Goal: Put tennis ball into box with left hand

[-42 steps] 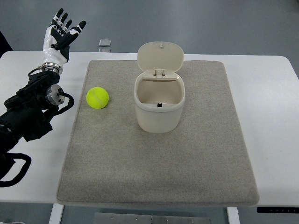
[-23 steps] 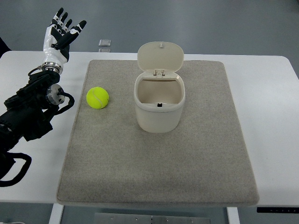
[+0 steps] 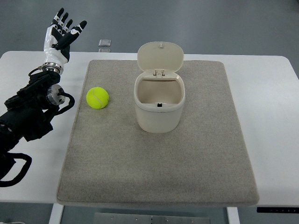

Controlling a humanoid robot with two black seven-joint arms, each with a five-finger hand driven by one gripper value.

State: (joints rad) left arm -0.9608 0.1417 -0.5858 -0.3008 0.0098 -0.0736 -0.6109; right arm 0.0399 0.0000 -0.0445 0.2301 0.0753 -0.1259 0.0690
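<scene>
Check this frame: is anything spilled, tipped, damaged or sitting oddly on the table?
Nothing stands out. The box stands upright on the grey mat with its lid flipped open, the tennis ball rests on the mat to its left, and the left hand is raised, fingers spread, past the table's far left corner. A small clear item lies at the far edge.

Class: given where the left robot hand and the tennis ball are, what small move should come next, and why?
Probably bring the left robot hand down toward the tennis ball: its fingers are spread and empty beyond the table's far edge, while the ball lies untouched on the mat.
</scene>
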